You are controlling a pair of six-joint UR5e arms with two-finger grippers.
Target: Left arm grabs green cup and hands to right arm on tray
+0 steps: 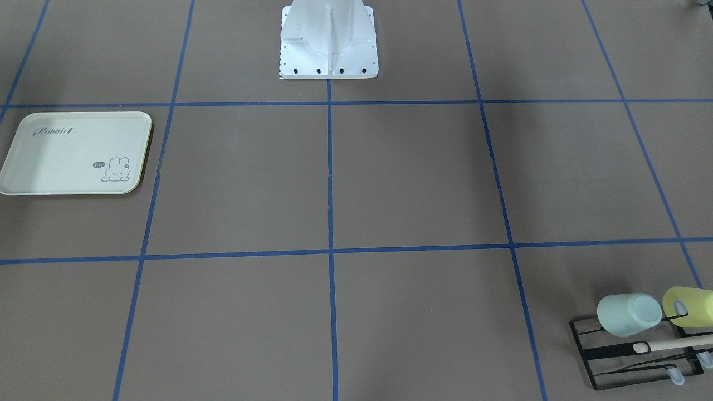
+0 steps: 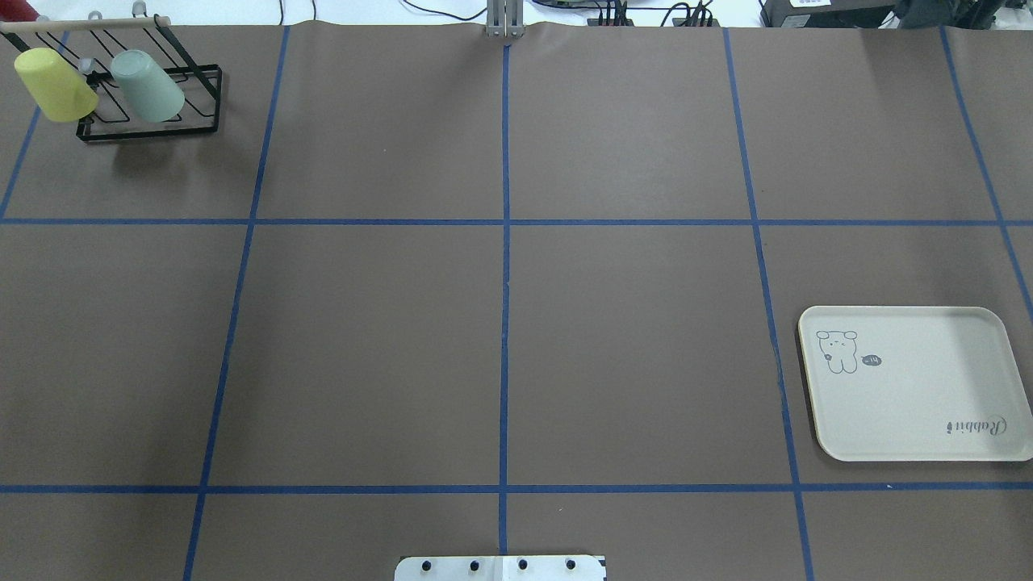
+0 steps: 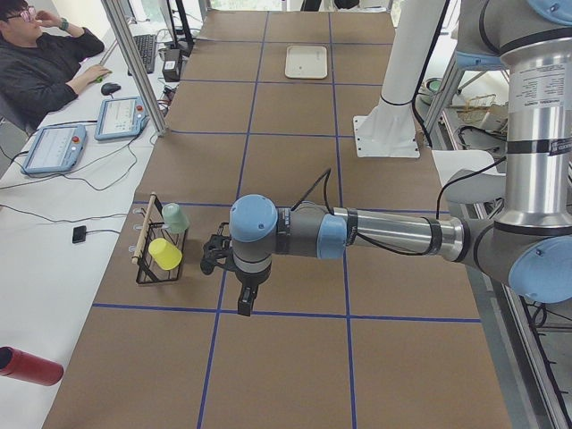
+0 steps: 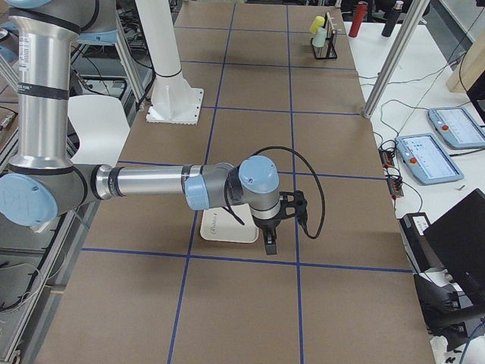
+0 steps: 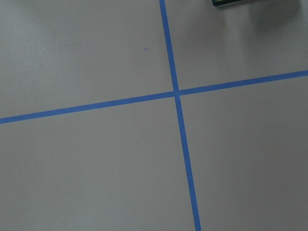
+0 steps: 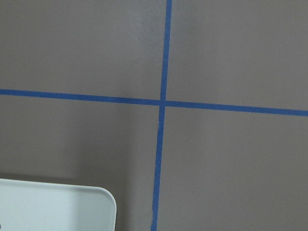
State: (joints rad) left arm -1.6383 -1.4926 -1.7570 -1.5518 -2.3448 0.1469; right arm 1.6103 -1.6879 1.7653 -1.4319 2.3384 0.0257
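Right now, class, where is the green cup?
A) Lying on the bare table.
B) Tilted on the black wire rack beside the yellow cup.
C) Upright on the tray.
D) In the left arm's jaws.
B: the green cup hangs tilted on the black wire rack next to the yellow cup, far from the tray.

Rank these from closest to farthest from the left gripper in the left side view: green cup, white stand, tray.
1. green cup, on the rack beside the left gripper.
2. white stand, mid-table.
3. tray, at the far end.
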